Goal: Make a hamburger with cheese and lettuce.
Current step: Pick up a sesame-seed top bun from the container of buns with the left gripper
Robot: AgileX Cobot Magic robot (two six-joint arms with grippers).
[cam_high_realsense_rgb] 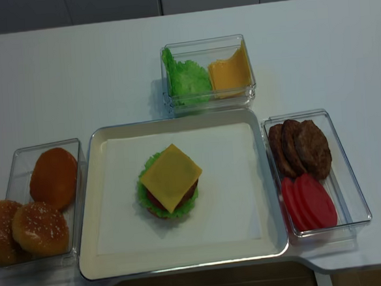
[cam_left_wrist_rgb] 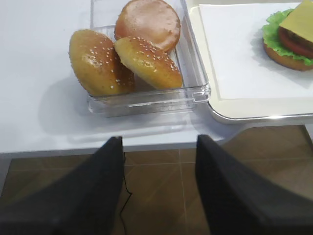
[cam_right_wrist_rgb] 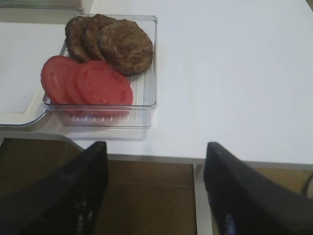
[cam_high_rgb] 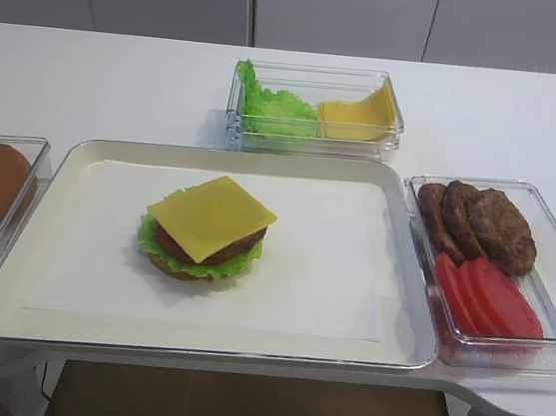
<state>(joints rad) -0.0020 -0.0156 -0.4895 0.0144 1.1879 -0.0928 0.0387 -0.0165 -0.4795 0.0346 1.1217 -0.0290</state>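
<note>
The hamburger (cam_high_realsense_rgb: pixel 170 182) sits left of centre on the white paper of the tray (cam_high_realsense_rgb: pixel 186 264), with no top bun. Its cheese (cam_high_realsense_rgb: pixel 170 177) lies flat on top of the patty, corners jutting out, and the lettuce (cam_high_realsense_rgb: pixel 144 197) shows as a green fringe below. A red layer under the patty is perhaps tomato. The left end effector (cam_left_wrist_rgb: pixel 159 191) hangs open over the near edge of the desk (cam_high_realsense_rgb: pixel 75 79), near the bun container (cam_left_wrist_rgb: pixel 146 100). The right end effector (cam_right_wrist_rgb: pixel 156 191) is open too, near the container of patties and tomato slices (cam_right_wrist_rgb: pixel 105 117).
</note>
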